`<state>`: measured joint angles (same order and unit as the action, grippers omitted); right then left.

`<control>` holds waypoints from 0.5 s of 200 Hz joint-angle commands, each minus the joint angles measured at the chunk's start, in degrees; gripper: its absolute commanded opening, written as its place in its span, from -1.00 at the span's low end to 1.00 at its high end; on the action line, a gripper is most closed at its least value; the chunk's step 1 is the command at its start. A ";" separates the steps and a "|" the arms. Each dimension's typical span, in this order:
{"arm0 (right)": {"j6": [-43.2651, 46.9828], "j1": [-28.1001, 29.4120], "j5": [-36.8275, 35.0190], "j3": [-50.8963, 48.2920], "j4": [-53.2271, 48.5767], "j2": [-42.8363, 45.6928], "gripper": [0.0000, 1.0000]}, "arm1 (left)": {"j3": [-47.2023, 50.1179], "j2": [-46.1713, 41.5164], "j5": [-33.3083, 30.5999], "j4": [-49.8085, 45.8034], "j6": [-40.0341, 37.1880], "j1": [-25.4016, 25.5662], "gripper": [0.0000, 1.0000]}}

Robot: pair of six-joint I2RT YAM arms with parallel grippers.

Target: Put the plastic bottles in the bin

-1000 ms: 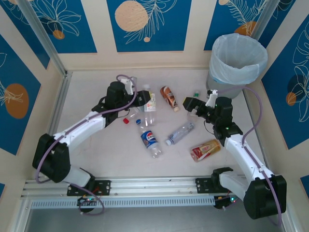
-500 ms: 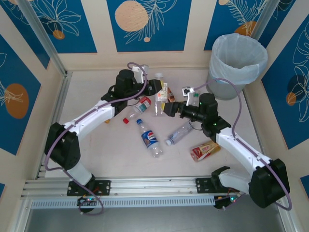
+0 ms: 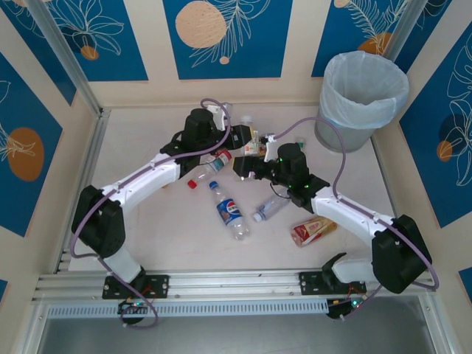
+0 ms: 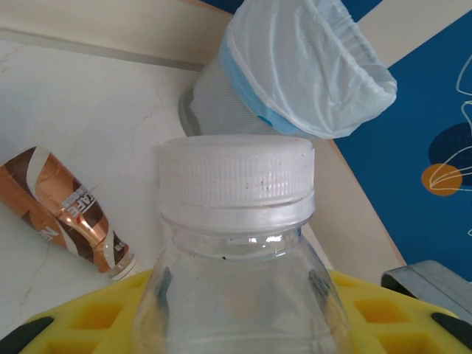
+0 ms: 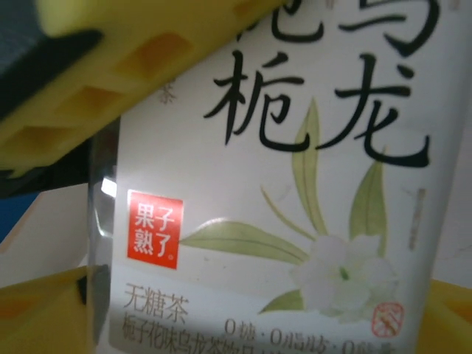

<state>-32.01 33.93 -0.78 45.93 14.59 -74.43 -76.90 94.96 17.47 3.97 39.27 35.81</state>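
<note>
While in jaws, bottle (image 4: 237, 221) outside bin (image 4: 212, 110)

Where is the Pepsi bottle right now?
In the top view, the Pepsi bottle lies flat on the table, a clear bottle just right of it, the bin far back right.

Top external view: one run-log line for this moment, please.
left gripper: shut on white-capped bottle | right gripper: at its label, grip unclear | bin: bottle outside
</note>
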 commanded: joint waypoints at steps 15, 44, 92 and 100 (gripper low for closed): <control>4.91 0.51 -0.85 3.24 -0.14 -2.28 0.73 | -3.33 1.07 -0.05 -1.42 1.32 0.68 -0.22; 5.97 0.51 1.59 6.42 -3.46 -4.54 0.80 | -3.25 1.06 0.87 -1.37 1.78 0.65 -0.22; 7.33 0.35 1.12 5.98 -2.91 -3.77 0.34 | -4.05 0.58 0.73 -3.90 0.17 0.68 -0.20; 7.70 0.27 1.27 5.92 -3.35 -3.64 0.26 | -4.59 0.59 1.09 -4.61 -0.11 0.69 -0.20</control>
<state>-28.64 33.80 -1.39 50.39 11.84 -78.94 -78.39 95.85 16.23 1.65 39.66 35.81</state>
